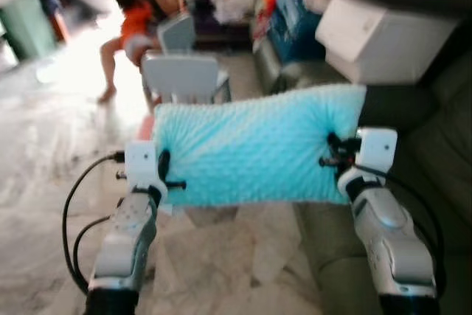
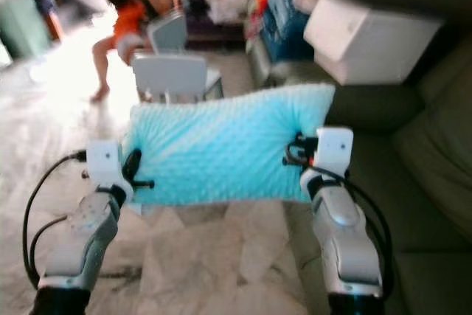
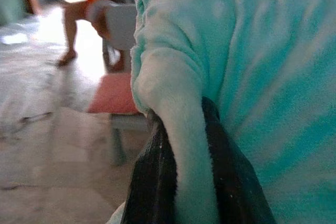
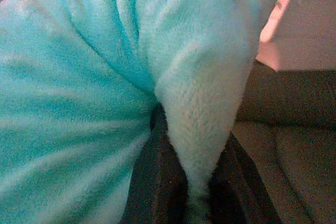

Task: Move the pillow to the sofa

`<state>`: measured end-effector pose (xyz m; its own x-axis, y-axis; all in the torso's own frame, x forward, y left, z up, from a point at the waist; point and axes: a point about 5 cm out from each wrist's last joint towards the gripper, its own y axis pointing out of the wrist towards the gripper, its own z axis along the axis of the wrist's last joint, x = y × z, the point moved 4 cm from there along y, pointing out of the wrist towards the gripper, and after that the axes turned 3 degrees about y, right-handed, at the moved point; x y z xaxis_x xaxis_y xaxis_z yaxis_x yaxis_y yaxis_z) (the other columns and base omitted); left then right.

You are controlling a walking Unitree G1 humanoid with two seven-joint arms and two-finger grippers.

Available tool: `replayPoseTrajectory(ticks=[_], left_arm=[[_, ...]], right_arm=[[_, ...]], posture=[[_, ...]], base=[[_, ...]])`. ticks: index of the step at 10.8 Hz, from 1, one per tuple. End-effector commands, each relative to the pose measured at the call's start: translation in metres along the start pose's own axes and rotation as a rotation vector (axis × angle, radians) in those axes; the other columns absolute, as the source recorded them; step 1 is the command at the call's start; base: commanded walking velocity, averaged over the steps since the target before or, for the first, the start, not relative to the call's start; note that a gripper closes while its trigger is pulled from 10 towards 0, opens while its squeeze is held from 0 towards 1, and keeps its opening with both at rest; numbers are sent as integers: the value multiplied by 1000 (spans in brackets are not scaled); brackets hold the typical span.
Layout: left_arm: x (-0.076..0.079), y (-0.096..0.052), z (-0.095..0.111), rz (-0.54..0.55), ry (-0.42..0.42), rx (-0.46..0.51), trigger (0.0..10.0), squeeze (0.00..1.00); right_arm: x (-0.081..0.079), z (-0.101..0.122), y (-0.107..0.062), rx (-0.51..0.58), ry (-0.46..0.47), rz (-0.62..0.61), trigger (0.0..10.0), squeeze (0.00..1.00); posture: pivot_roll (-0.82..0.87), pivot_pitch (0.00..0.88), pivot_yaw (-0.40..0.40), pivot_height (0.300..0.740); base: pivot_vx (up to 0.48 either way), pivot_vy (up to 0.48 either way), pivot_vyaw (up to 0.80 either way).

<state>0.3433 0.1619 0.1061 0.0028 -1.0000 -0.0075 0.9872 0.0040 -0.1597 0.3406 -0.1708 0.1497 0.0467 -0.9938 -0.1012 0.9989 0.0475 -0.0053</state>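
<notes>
Left gripper pinching left end of turquoise pillow, right gripper clamped on right end. Pillow stretched between both, mid-frame, held off marble floor. Dark sofa along right edge. Person seated upper left; grey chair behind pillow.

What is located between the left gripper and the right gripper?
The turquoise pillow spans between the left gripper and the right gripper; each has its jaws pinching one end, as both eye views show.
</notes>
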Motion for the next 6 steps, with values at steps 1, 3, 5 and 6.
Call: replayPoseTrajectory(ticks=[1,3,5,6], left_arm=[[-3,1,5,7,-18,15,10000,0],[-5,1,5,18,-64,12,10000,0],[-6,1,4,19,-76,9,10000,0],[-6,0,4,18,-82,9,10000,0]], right_arm=[[1,10,1,33,-6,-2,10000,0],[1,10,2,31,-3,4,10000,0],[0,9,2,23,8,2,10000,0],[2,6,3,4,17,-5,10000,0]], posture=[[-155,0,-1,740],[-154,0,-3,740],[-154,0,-1,740],[-155,0,-1,740]], base=[[0,0,0],[0,0,0],[0,0,0],[0,0,-800]])
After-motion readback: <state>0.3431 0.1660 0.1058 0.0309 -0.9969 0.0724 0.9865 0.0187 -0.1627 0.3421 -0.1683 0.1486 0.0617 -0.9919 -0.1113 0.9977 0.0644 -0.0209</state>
